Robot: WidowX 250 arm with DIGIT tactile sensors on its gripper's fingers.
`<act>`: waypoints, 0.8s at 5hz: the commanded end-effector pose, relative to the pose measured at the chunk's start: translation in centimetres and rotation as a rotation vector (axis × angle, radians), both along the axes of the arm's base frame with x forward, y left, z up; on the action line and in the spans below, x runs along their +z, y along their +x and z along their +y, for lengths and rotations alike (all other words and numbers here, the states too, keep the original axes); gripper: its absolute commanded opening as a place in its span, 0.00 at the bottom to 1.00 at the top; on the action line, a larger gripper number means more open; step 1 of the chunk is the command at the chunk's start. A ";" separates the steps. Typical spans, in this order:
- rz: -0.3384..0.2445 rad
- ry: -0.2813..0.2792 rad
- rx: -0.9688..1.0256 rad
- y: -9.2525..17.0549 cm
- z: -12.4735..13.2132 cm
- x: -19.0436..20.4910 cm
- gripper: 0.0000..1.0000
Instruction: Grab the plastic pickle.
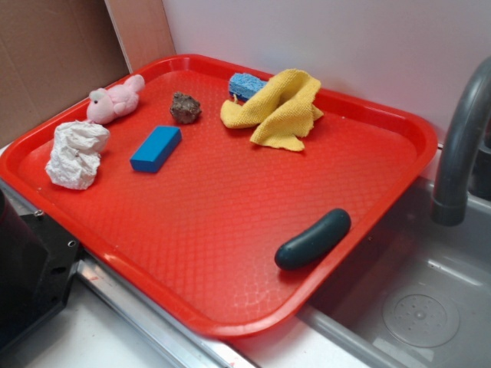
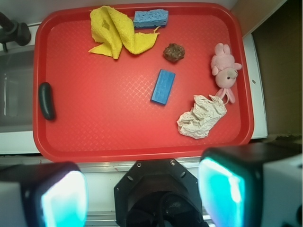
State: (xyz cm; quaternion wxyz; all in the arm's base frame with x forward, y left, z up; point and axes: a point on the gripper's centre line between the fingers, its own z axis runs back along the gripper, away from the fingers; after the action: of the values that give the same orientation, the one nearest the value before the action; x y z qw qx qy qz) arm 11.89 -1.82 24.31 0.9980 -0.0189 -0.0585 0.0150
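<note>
The plastic pickle (image 1: 313, 239) is dark teal-green and lies flat on the red tray (image 1: 230, 253), close to its right rim; in the wrist view the pickle (image 2: 46, 100) sits by the tray's left rim. My gripper (image 2: 142, 194) hangs high above the robot base, off the tray's near edge. Its two teal pads (image 2: 222, 191) stand wide apart with nothing between them, so it is open. In the exterior view the gripper itself is out of frame.
On the tray lie a blue block (image 1: 156, 148), a yellow cloth (image 1: 278, 107), a blue sponge (image 1: 245, 84), a brown lump (image 1: 185, 107), a pink plush (image 1: 113, 100) and crumpled white paper (image 1: 77, 153). A sink (image 1: 422, 307) with a grey faucet (image 1: 460, 138) borders the tray beside the pickle.
</note>
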 end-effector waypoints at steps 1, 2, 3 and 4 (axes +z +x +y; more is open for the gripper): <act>0.000 0.000 0.000 0.0 0.0 0.0 1.00; 0.011 0.035 -0.250 4.6 -5.0 -3.7 1.00; -0.020 0.021 -0.318 7.6 -8.4 -7.3 1.00; -0.034 0.067 -0.316 9.5 -9.7 -10.4 1.00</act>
State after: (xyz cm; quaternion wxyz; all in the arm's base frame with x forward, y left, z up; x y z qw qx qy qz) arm 21.12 -11.31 12.99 0.9880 0.0090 -0.0562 -0.1435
